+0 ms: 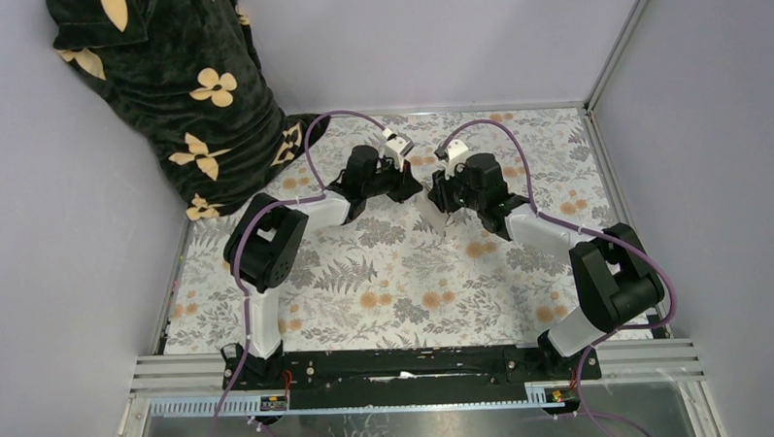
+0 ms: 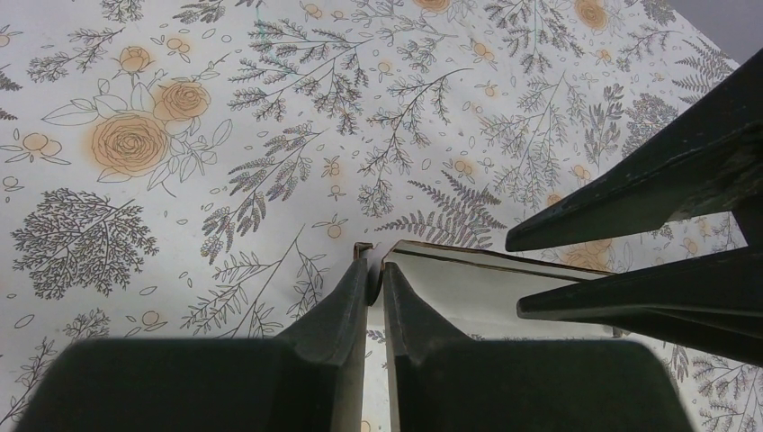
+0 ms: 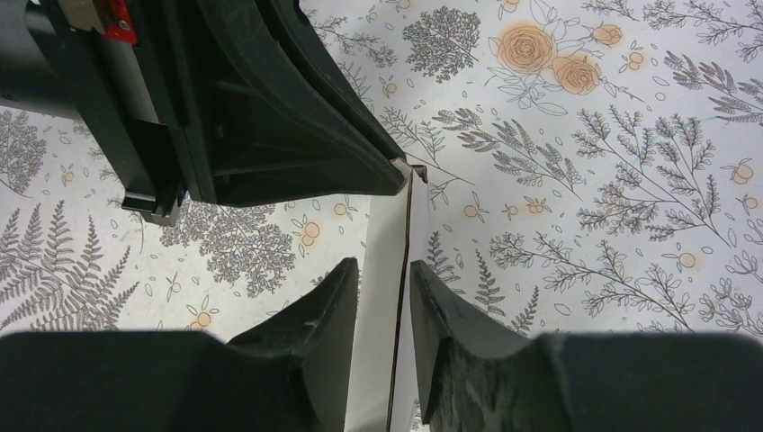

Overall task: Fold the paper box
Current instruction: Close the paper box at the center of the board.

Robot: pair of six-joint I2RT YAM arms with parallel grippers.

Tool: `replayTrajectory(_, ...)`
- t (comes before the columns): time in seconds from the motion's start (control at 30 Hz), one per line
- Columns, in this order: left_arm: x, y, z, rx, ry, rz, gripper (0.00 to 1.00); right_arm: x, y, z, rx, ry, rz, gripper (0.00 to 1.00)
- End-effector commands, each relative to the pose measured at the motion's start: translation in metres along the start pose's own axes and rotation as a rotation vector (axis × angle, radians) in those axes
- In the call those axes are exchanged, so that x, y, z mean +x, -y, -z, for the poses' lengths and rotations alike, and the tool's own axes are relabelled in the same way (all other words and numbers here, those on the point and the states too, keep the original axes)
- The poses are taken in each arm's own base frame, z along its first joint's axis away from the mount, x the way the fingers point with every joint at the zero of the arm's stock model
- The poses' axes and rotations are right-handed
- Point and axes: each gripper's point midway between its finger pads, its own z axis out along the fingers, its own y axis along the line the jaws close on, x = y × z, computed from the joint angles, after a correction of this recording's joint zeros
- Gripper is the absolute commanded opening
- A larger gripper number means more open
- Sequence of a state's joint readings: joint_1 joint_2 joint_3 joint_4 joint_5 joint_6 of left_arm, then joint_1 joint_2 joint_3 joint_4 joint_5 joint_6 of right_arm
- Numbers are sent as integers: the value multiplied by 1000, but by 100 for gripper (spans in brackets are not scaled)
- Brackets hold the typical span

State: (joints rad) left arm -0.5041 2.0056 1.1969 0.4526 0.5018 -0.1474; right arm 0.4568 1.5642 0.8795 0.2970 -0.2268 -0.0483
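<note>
Jaws meet the paper box (image 2: 486, 288) from both sides: left gripper (image 2: 376, 270) nipped shut on a flap edge, right gripper (image 3: 385, 274) straddling a panel, grip unclear.
Box sits between the wrists at mid-table; thin card, light, probably creases easily, so pinch near folds. Floral tablecloth (image 1: 395, 286) leaves most room nearward.

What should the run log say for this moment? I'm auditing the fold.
task: fold paper box | left gripper: pinching a box flap | right gripper: jaws either side of a box panel, contact unclear
</note>
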Motion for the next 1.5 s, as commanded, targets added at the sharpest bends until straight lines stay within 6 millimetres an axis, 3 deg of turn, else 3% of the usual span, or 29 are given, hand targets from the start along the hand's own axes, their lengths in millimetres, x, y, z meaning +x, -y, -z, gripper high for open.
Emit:
replayTrajectory(0.0,5,3,-8,21,-6,-13,16,-24,7,1,36,59,47,36)
replayTrajectory(0.47,10,8,-15,52,12,-4,17,-26,7,-13,117,13,160,30)
replayTrajectory(0.83,11,10,-15,66,20,-2,17,-14,11,-20,204,-53,235,27)
replayTrajectory(1.13,9,10,-13,60,24,-5,17,-12,11,-21,261,-76,306,18)
replayTrajectory(1.47,5,12,-13,69,29,1,18,-8,10,-21,320,-109,384,15)
